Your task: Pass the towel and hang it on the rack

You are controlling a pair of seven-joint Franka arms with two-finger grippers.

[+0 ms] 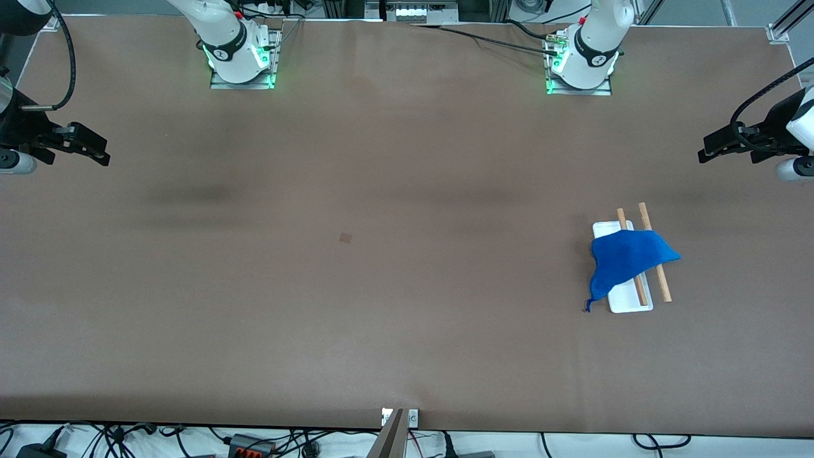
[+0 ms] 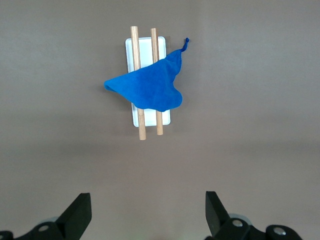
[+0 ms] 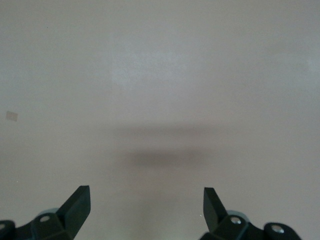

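Bright blue towel point(image 1: 626, 257); white rack point(image 1: 629, 305), light-brown rods.

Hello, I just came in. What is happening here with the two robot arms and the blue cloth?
Nothing is being handled at this moment. The blue towel is draped over the two wooden rods of the rack, which stands toward the left arm's end of the table. The left gripper is open and empty, up over the table at that end. The right gripper is open and empty too, waiting over its own end of the table.
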